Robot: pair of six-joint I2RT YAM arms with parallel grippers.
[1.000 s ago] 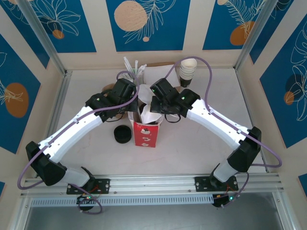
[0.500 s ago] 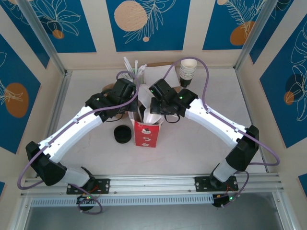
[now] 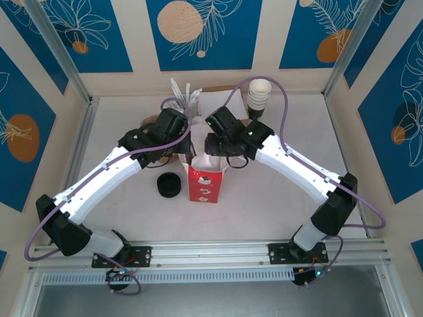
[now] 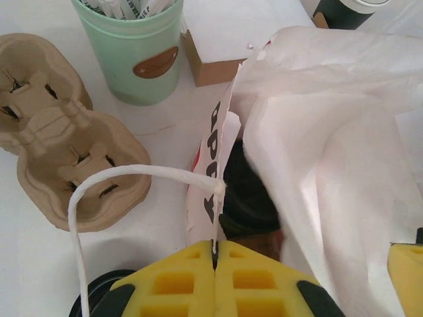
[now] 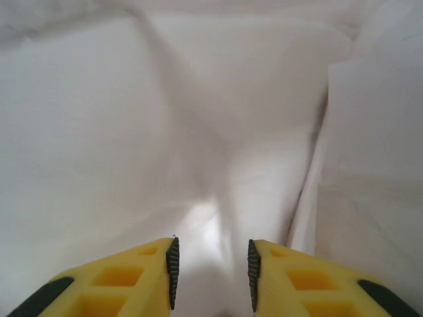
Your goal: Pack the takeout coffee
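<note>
The right gripper (image 5: 211,271) sits at the bottom edge. Its two yellow fingers (image 5: 132,281) are parted by a narrow gap, with the dark ribbed pads (image 5: 173,271) facing each other. Creased white paper (image 5: 152,112) lies beyond the gripper, a fold running up from the gap. A flatter white sheet (image 5: 373,172) stands to the gripper's right. Focus is soft.

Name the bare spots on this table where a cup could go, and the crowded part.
Bare table lies in front, between the bag and the near rail, and at right, between the right arm and the wall. Crowded at back centre: straw cup, cup carrier, stacked cups, plus left end effector and right end effector at the bag.
</note>
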